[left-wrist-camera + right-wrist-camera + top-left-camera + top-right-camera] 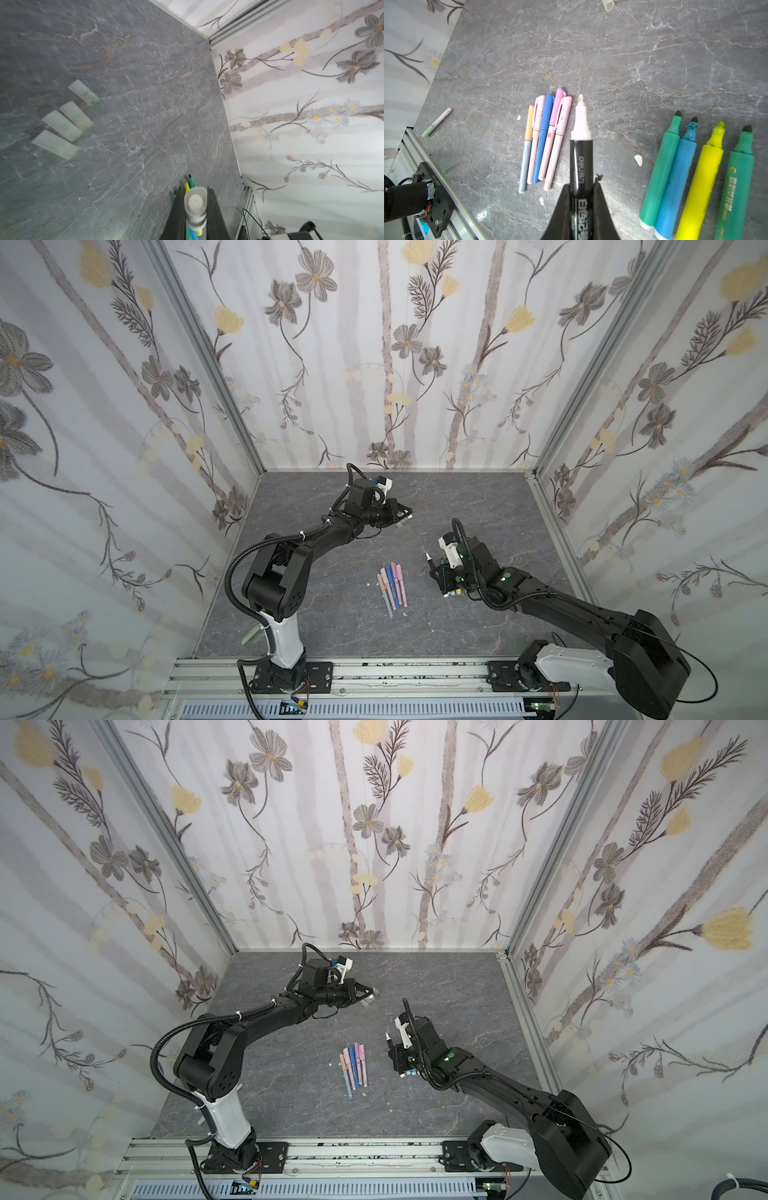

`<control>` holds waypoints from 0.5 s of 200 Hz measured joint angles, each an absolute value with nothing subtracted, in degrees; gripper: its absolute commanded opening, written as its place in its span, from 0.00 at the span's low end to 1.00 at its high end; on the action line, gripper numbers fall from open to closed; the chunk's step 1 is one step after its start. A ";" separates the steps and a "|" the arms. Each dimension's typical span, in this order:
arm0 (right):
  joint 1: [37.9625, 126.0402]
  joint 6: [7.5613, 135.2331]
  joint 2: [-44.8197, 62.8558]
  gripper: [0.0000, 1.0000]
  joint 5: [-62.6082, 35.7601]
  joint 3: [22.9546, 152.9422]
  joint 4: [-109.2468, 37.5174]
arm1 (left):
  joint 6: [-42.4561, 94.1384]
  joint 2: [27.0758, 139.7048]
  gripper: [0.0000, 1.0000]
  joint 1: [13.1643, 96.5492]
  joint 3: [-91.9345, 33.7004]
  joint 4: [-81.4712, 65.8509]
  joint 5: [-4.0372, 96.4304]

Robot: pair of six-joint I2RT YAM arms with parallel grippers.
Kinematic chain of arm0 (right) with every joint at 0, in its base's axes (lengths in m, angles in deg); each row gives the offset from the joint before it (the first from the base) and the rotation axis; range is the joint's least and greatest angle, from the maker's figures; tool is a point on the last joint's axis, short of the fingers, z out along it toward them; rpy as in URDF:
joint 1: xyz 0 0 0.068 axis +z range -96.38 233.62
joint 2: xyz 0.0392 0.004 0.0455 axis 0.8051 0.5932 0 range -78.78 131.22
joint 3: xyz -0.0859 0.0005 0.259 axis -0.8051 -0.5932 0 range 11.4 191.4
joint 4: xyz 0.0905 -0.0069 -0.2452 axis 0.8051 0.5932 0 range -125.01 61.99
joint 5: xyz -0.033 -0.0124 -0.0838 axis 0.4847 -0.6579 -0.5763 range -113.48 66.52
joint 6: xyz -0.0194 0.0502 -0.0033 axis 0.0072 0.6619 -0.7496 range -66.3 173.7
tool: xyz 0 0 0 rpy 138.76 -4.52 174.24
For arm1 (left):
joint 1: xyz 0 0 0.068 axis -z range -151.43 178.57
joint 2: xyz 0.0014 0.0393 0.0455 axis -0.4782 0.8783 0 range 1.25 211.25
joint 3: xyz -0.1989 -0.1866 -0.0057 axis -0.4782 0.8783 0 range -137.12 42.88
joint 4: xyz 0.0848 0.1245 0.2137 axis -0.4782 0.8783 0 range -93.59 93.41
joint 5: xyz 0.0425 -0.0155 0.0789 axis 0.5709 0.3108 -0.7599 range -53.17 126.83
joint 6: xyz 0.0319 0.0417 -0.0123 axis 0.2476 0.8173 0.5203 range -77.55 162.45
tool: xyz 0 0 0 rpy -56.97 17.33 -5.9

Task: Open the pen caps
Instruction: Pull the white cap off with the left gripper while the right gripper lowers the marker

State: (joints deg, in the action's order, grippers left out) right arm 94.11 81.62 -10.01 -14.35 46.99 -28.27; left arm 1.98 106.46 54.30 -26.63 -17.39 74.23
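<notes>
The left arm [316, 537] is raised at the elbow and stretched forward and inward. The left tool [404, 517] is pointed toward the right side and is clamped on a cap [195, 204]. The right arm [552, 597] is reached low toward the middle. The right tool [581, 186] is pointed forward and leftward and is clamped on a marker [581, 158].

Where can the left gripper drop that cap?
Bare: tabletop between the back wall and right gripper; also the strip between slim pens and front rail. Crowded: four loose frosted caps near the left gripper, uncapped highlighters beside the right gripper.
</notes>
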 measured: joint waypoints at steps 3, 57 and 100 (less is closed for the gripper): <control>94.11 81.79 -10.05 0.00 -14.40 46.84 -28.23 | 1.98 106.46 0.00 54.13 -26.65 -17.48 74.12; 94.17 86.73 -4.44 0.00 -18.53 46.95 -25.85 | 2.00 102.96 0.00 49.80 -20.77 -17.90 73.34; 95.40 89.90 5.03 0.00 -26.09 54.71 -20.67 | 3.31 97.08 0.00 46.19 -12.21 -17.81 73.18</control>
